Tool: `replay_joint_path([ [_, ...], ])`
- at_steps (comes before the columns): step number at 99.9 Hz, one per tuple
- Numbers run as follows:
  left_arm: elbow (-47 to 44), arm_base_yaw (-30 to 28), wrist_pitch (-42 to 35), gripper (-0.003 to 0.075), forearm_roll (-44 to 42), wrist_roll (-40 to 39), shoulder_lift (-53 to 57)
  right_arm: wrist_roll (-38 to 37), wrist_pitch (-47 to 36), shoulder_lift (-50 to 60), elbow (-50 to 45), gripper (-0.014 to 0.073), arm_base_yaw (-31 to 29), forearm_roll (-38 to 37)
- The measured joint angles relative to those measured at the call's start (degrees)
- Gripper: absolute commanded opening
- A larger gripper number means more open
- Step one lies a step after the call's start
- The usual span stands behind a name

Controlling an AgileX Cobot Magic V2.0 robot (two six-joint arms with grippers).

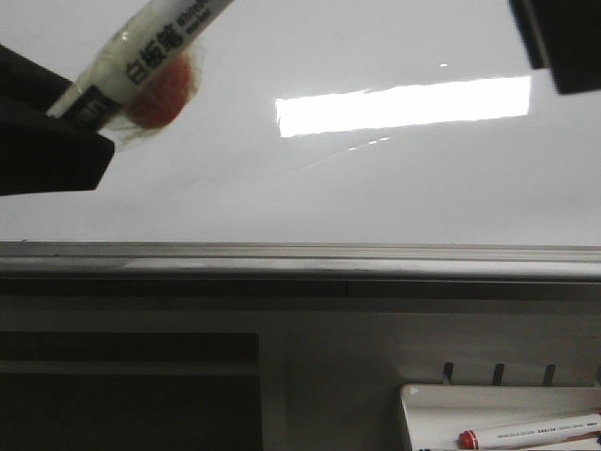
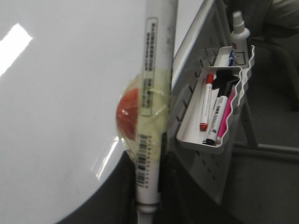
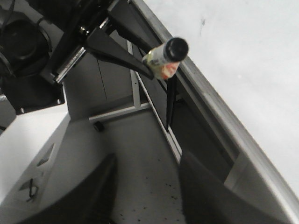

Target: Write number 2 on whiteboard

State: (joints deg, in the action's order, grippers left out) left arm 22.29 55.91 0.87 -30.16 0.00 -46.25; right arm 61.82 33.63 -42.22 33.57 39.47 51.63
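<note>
The whiteboard (image 1: 376, 188) fills the upper front view, glossy white with a bright rectangular reflection. No number 2 shows on it. My left gripper (image 1: 56, 141) is shut on a white marker (image 1: 160, 42) that has a red ball taped to its barrel. The marker's far end runs out of the top of the front view. In the left wrist view the marker (image 2: 154, 70) stands up from the left gripper (image 2: 149, 196) beside the whiteboard (image 2: 56, 116). In the right wrist view the marker's black end (image 3: 176, 48) is near the board's rail. My right gripper (image 3: 147, 182) is open and empty, at the top right of the front view (image 1: 563, 42).
A grey metal rail (image 1: 300, 258) runs along the board's lower edge. A small white tray (image 1: 423, 413) below right holds a red-capped marker (image 1: 526, 434). The left wrist view shows that tray (image 2: 191, 140) with several markers and a spray bottle (image 2: 239, 39).
</note>
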Motion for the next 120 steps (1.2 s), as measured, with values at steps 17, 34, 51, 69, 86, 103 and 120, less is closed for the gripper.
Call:
replay_joint_path([
  [17, 0.00, 0.93, 0.61, -0.0020, 0.00, 0.00, 0.00, 0.64, -2.18, -6.02, 4.25, 0.0432, 3.63, -3.63],
  [34, 0.00, 0.93, 1.08, -0.0020, -1.02, 0.00, 0.00, 1.81, -5.16, -9.83, 6.60, 0.0430, 6.77, -3.98],
  [51, 0.00, 0.93, 1.08, -0.0020, -2.53, 0.00, 0.00, 3.26, -7.14, -14.01, 9.20, 0.0430, 10.71, -3.98],
  [69, -0.09, 0.93, 1.08, -0.0020, -4.23, 0.32, 0.00, 3.50, -7.88, -18.14, 12.02, 0.0430, 12.15, -3.98],
  [86, -0.09, 0.93, 1.12, -0.0020, -4.85, 0.32, 0.00, 3.58, -7.92, -19.57, 13.05, 0.0317, 12.15, -3.98],
  [103, -0.13, 0.93, 1.12, -0.0020, -5.11, 0.43, 0.00, 3.63, -8.32, -19.73, 13.05, -0.0074, 12.15, -4.21],
  [120, -0.22, 0.97, 1.22, -0.0017, -5.40, 0.43, 0.00, 3.78, -8.36, -19.95, 13.05, -0.0071, 12.15, -4.35],
])
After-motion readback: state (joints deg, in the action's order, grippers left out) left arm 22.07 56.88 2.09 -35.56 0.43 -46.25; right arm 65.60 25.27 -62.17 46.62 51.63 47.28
